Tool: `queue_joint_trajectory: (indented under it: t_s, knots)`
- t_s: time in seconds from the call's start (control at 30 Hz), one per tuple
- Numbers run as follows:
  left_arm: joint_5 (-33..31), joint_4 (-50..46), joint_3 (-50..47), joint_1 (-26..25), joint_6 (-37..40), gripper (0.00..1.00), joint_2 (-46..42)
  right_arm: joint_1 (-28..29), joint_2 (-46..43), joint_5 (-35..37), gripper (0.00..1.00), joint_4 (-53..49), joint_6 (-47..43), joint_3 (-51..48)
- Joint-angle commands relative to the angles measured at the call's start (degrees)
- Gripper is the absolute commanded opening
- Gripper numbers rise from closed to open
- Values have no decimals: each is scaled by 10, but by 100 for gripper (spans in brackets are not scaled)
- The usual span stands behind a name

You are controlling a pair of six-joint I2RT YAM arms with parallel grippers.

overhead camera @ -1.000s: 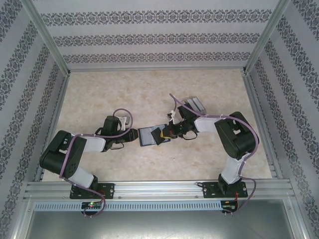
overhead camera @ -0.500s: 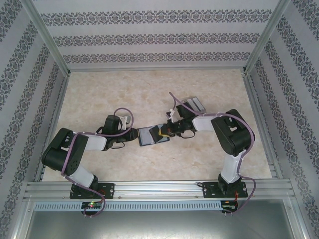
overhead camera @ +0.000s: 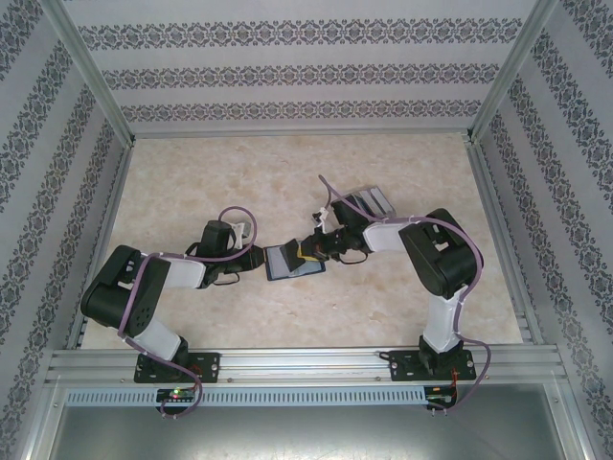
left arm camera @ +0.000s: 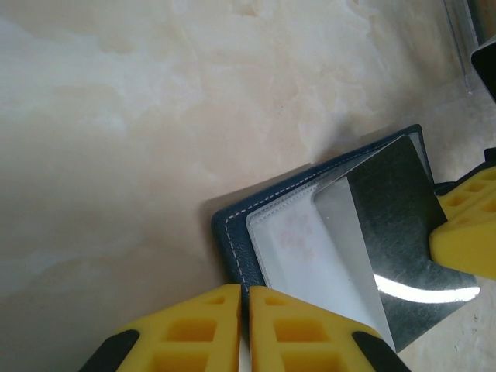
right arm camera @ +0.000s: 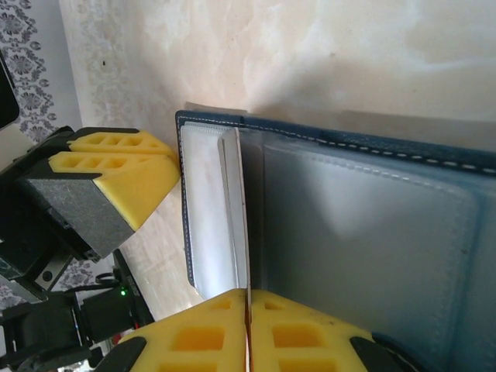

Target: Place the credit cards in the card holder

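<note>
Card holder (overhead camera: 290, 261) lies open, flat on the table (overhead camera: 192, 172), approx mid-table, a bit left of centre, well clear of every edge. Navy cover w/ pale stitching faces down and the clear pockets face up.

L gripper (overhead camera: 260, 257) comes in from the holder's left edge. In the left wrist view its yellow fingers (left arm camera: 310, 333) are pressed nearly together w/ only a slit between them, and the cover's edge runs into that slit, so it looks like a pinch on the holder's edge.

R gripper (overhead camera: 312, 251) comes in from the holder's right side. In the right wrist view its fingers (right arm camera: 194, 337) are squeezed onto something thin that stands edge-on over the holder. Its face is dark and glossy; can't tell if it's a card or an inner leaf, w/ or w/o a card in it.

Whitish sheet (left arm camera: 291, 240) w/ faint pink print sits in the pocket left of the dark piece; can't tell if it's a card.

Clear slotted case (overhead camera: 371, 201) sits further back and to the right, just beside the R arm, apart from the holder.
</note>
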Motion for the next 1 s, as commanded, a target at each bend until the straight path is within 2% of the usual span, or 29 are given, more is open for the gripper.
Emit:
queue_joint_trajectory:
  t_s: [0.0, 0.23, 0.47, 0.57, 0.63, 0.8, 0.97]
  knots:
    - [-29, -29, 9, 2, -1, 12, 5, 11, 10, 22, 10, 33, 41, -13]
    - [-37, -26, 6, 2, -7, 12, 2, 39, 1, 20, 17, 33, 55, -12]
    - [-47, -35, 5, 2, -6, 11, -8, 33, -41, 65, 28, -61, 2, -12]
    - [-38, -34, 8, 2, -6, 11, -7, 32, -43, 78, 28, -91, -18, -4]
    - [-44, -34, 6, 2, -8, 11, -6, 33, -39, 84, 24, -98, -20, 0]
    - [-44, -24, 3, 2, -15, 10, -5, 48, -12, 67, 8, -107, -34, 26]
    - [-47, -25, 3, 2, -22, 10, -1, 69, 7, 59, 5, -102, -28, 58]
